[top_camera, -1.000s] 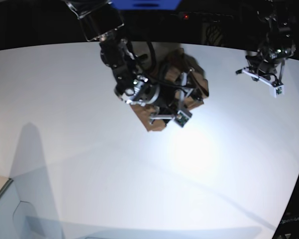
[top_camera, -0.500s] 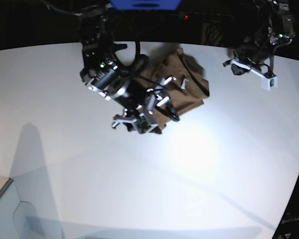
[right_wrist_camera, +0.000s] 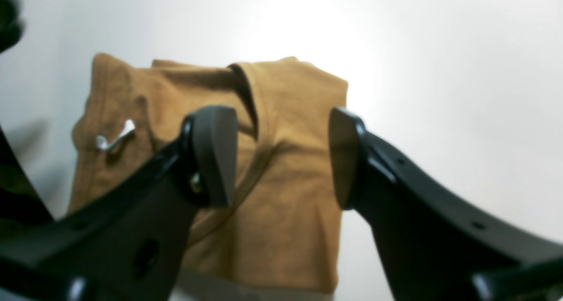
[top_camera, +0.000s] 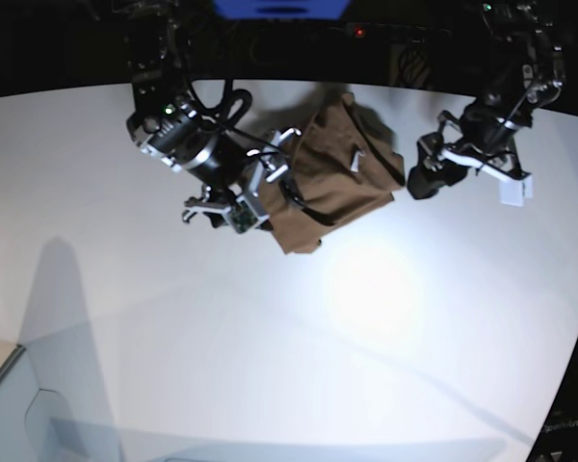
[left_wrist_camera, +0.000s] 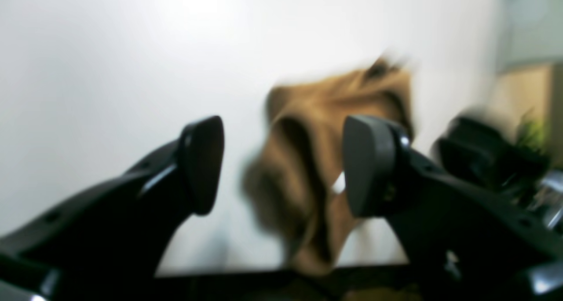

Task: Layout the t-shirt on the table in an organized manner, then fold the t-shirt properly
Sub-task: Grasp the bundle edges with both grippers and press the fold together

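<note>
The brown t-shirt lies in a folded bundle on the white table near its far edge, with a small white tag showing on top. My right gripper is open and empty at the bundle's left edge. In the right wrist view it is above the t-shirt, with the tag off to the left. My left gripper is open and empty just right of the bundle. The left wrist view is blurred. It shows the gripper with the t-shirt beyond it.
A pale panel sits at the table's near left corner. Dark space lies beyond the far edge. In the left wrist view, the other arm is a dark shape right of the shirt, with a green plant behind it.
My right arm has swung left, from over the shirt to its left edge. My left arm has come up and left, closer to the shirt's right side. The shirt has stayed in place.
</note>
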